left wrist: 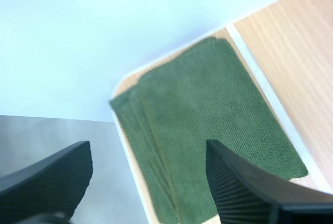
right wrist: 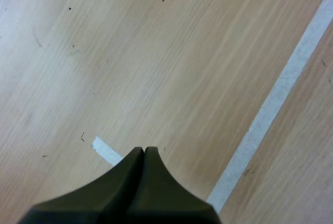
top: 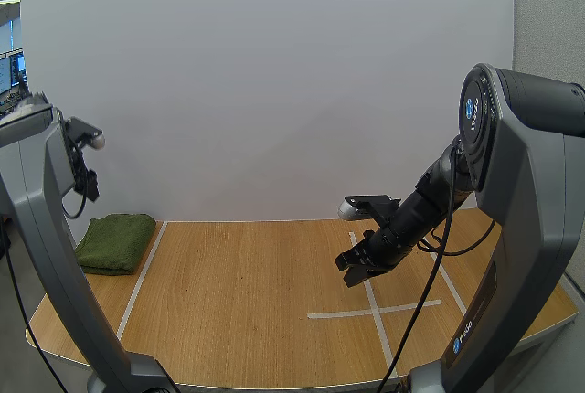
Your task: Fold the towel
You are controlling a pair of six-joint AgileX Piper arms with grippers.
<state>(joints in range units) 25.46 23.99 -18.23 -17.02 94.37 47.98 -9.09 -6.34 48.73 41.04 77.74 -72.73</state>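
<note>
Left gripper [left wrist: 148, 156] hangs wide open over the green towel [top: 116, 240], which lies folded (layers showing along one edge) at the high view's left, outside a white tape line [top: 142, 274]. Right gripper [top: 352, 270], fingers pressed together, hovers right of centre above the table [top: 238, 320].

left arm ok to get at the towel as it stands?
Likely yes. The left gripper hangs open right above the towel, with nothing on the towel or between the two.
</note>
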